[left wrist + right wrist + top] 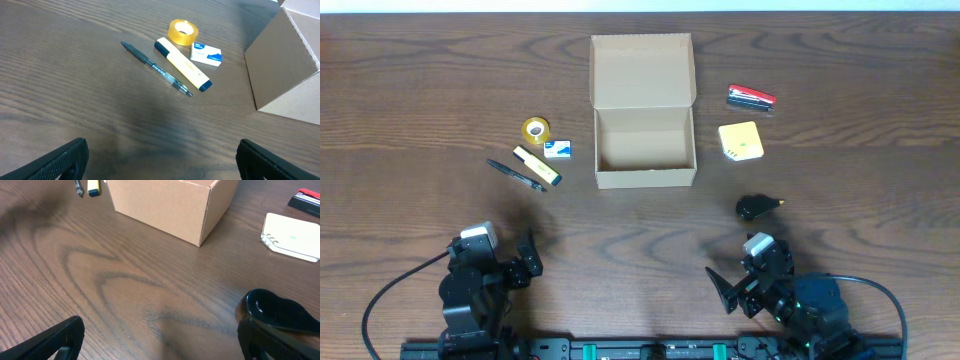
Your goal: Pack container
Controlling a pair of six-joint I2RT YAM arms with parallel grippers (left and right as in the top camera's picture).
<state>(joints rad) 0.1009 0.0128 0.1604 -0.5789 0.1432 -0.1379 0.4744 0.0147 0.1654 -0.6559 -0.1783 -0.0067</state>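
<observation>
Table [420,90] dark wood grain, matt; container [645,179] plain tan cardboard, matt; tape roll [181,41] glossy; black object [272,311] shiny plastic.

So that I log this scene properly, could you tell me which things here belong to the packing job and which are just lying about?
Job in hand: cardboard box, open and empty; left gripper and right gripper, both open.

Lying loose beside it, perhaps to be packed: tape roll, pen, highlighter, eraser, red stapler, yellow pad, black object.
</observation>
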